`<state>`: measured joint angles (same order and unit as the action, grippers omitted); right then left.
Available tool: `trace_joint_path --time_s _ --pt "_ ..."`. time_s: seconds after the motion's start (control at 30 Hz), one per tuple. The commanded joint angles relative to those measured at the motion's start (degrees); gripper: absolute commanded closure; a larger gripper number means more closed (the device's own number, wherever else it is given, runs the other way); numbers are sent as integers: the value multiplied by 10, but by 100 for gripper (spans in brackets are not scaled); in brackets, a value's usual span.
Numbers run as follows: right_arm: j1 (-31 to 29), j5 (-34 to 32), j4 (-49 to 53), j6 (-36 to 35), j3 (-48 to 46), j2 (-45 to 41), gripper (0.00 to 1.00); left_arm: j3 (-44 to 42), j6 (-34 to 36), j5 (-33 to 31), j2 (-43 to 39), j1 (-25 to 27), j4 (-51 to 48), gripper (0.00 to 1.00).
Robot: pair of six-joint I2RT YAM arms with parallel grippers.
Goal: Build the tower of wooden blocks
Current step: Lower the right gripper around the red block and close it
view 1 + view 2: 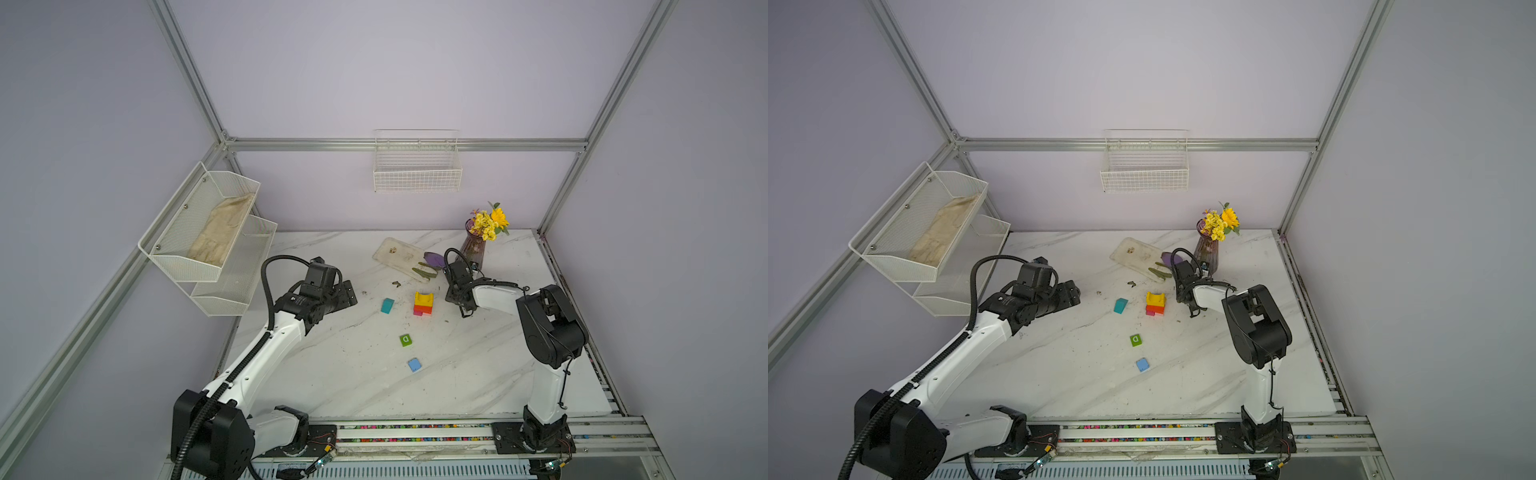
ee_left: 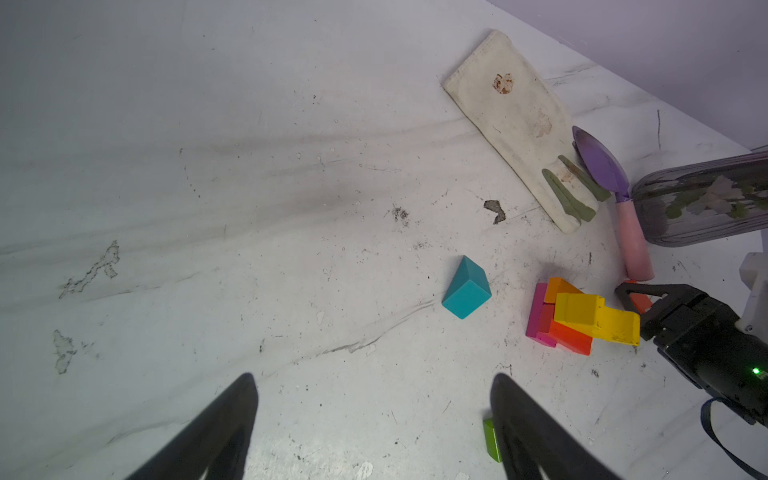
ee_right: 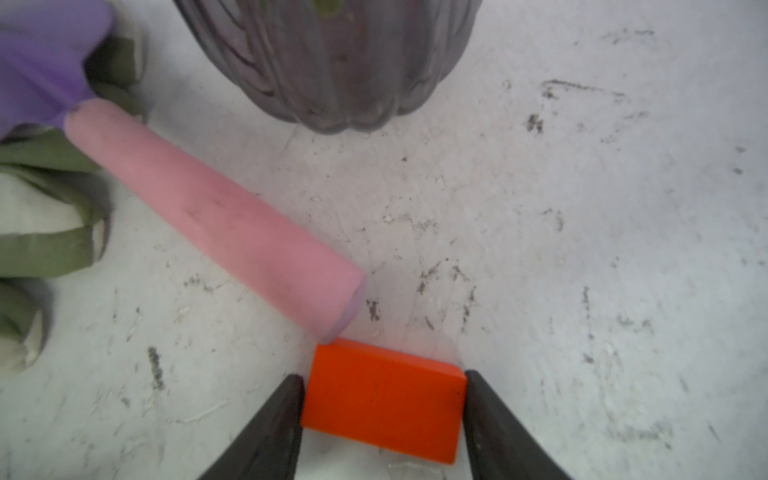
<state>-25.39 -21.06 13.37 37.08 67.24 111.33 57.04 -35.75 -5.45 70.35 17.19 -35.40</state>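
Table [image 1: 478, 374]: white marble, scuffed, most things sit on its far half.

Left arm [image 1: 266, 353]: I have it reaching in from the left. Left gripper [image 2: 372, 378] hangs above bare table, fingers wide apart, nothing between them.

Right arm [image 1: 548, 324]: bent in from the right, wrist down just right of the tower. Right gripper [image 3: 383, 376] has a finger flush against each end of the red block [image 3: 382, 411], so I read it as clamped on it. I can't tell if the block is off the table.

Glove [image 1: 401, 255]: flat near the back wall.

Vase [image 1: 473, 249]: upright, behind the right gripper.

Trowel [image 2: 600, 164]: beside the glove, handle end just by the red block.

Tower [image 1: 423, 304]: mid-table, low stack, pink at the base, red and orange above, yellow block [image 2: 594, 318] on top, overhanging towards the right gripper.

Teal block [image 1: 387, 305]: on its side, just left of the tower, apart from it.

Green block [image 1: 406, 340]: nearer me, alone.

Blue block [image 1: 414, 365]: nearer still, alone.
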Motion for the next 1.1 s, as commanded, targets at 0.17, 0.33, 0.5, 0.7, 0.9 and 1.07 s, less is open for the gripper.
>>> trace_joint_path --time_s 0.17,0.33,0.5,0.7,0.9,1.07 --pt "2 10 11 -16 -7 -11 51 -34 25 58 -15 -9 40 14" --pt "1 17 24 -34 -31 -92 56 -60 19 10 -46 -30 27 15" --pt "-21 31 55 -47 -39 -183 57 -117 -18 -159 -116 -70 -14 11" --pt "-94 28 127 -49 13 -216 61 -172 -52 -249 -180 -82 -6 0" --pt "-154 31 148 -36 60 -173 62 -179 -4 -174 -162 -83 37 0" --pt "-165 44 159 -33 98 -110 62 -179 -8 -176 -164 -83 32 0"
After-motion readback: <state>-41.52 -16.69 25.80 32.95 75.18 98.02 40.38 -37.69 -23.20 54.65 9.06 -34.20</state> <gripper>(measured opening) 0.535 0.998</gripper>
